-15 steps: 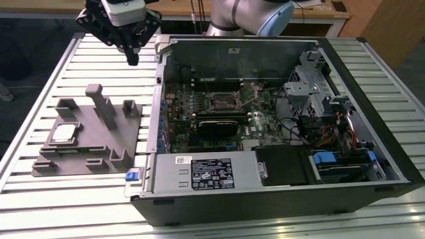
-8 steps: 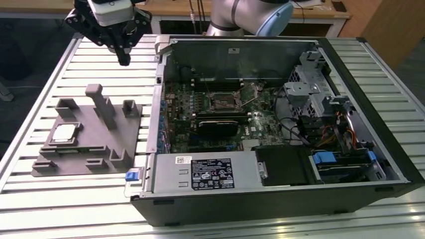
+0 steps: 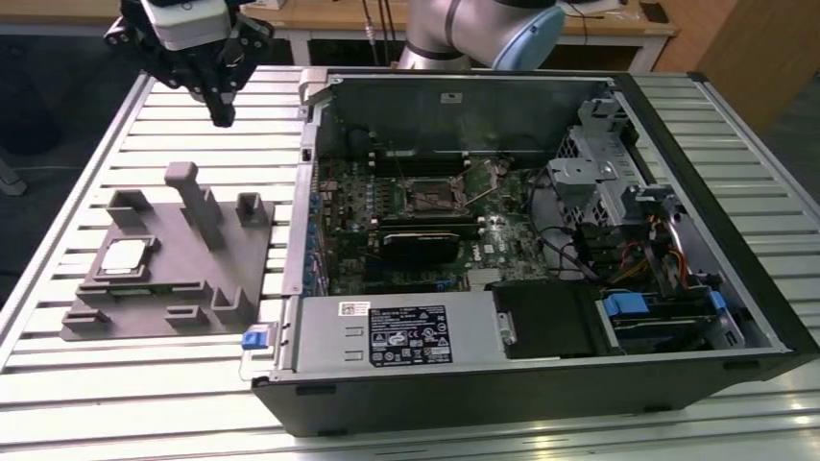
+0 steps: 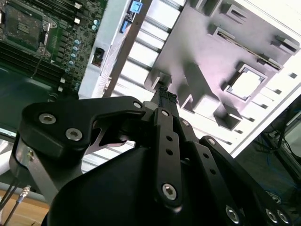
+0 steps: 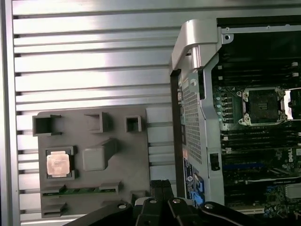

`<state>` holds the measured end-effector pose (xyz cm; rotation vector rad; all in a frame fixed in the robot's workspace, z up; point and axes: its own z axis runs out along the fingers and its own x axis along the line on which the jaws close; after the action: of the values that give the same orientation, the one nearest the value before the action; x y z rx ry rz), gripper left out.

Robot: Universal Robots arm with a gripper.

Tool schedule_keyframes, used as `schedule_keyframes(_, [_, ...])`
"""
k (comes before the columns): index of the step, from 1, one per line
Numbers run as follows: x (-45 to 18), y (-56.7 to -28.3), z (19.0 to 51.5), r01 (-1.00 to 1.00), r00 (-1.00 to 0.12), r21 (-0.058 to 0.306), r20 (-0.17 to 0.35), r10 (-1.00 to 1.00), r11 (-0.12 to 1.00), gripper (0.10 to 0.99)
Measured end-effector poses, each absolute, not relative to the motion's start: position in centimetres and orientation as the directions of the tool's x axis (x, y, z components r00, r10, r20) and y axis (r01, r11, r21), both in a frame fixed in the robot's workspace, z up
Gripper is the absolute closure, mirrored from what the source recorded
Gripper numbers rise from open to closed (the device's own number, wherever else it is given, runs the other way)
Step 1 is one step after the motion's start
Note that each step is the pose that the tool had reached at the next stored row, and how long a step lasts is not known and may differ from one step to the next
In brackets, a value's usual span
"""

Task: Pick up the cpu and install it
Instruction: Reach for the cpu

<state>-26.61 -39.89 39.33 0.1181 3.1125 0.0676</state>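
The tool (image 3: 222, 117) hangs in the air with its dark fingers drawn narrow, tips together and nothing between them; both wrist views show the tips meeting (image 4: 164, 92) (image 5: 162, 184). It sits above the slatted metal bench (image 3: 77, 173), near the bench's far corner on the exterior view's left. Below it, nearer the front edge of the bench, lies the grey plastic fixture (image 3: 167, 252) with its upright posts. The cpu (image 3: 125, 257) rests flat in a square recess of that fixture, pale metal top facing up, well apart from the tool; both wrist views show it seated there (image 4: 247, 84) (image 5: 58, 165). Just beside the fixture, towards the exterior view's right, stands the open computer case (image 3: 513, 394), its motherboard exposed and the metal-framed socket (image 3: 429, 195) showing a dark centre.
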Motion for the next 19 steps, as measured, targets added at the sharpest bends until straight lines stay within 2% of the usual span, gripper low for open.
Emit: schedule_keyframes(19, [-29.8,-39.9,38.6,0.075,-0.997,0.044,-0.024,0.076,0.996,0.980])
